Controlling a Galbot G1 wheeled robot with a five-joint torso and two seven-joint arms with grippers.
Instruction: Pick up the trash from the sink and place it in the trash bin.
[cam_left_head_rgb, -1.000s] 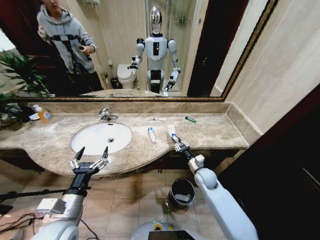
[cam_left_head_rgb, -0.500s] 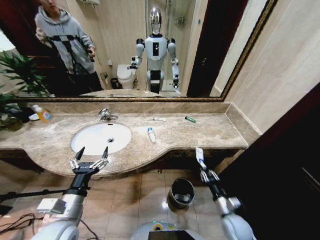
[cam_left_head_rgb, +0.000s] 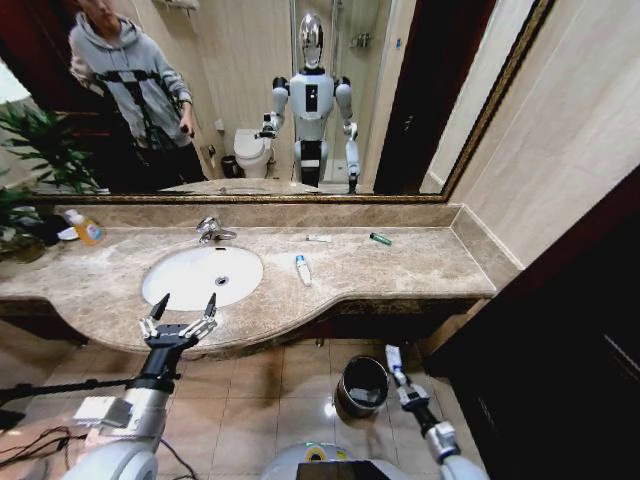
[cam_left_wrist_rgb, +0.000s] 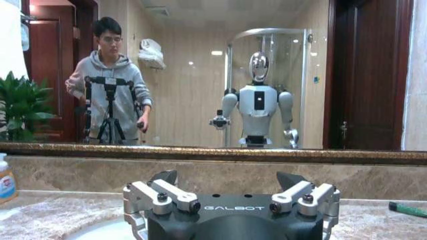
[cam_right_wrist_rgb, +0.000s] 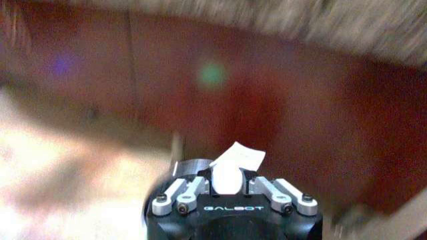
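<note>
Beside the bin (cam_left_head_rgb: 362, 384), just to its right above the floor: my right claw (cam_left_head_rgb: 399, 381) clamped on one white tube (cam_left_head_rgb: 393, 360), long axis upright; left claw (cam_left_head_rgb: 180, 322) wide, idle before the sink (cam_left_head_rgb: 170, 262).

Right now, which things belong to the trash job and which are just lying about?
Job: right gripper holding a white tube beside the bin; tube, packet, green tube on the counter; sink.

Lying about: bottle, faucet, plant; left gripper idle.

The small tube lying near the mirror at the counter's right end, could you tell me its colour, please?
The small tube is green, best seen in the head view.
</note>
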